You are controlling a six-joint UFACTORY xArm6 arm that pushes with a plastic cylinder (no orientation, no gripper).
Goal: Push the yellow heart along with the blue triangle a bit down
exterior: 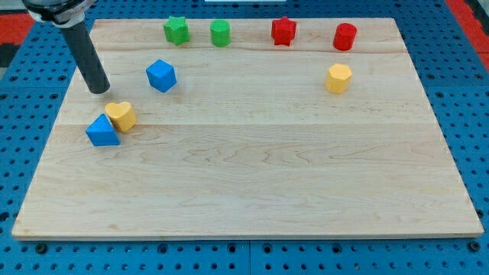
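Pale wooden board on blue pegboard bench. My tip rests on the board. Yellow heart block lies just below-right of the tip, touching the blue triangle block below it. Blue cube sits right of the tip. Further right: green star block, green cylinder, red star block, red cylinder, yellow hexagonal block.

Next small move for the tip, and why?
Probably slide my tip a little toward the view's right, then push down. It sits just above and left of the touching yellow heart and blue triangle, so pushing now might only catch the pair's left edge.
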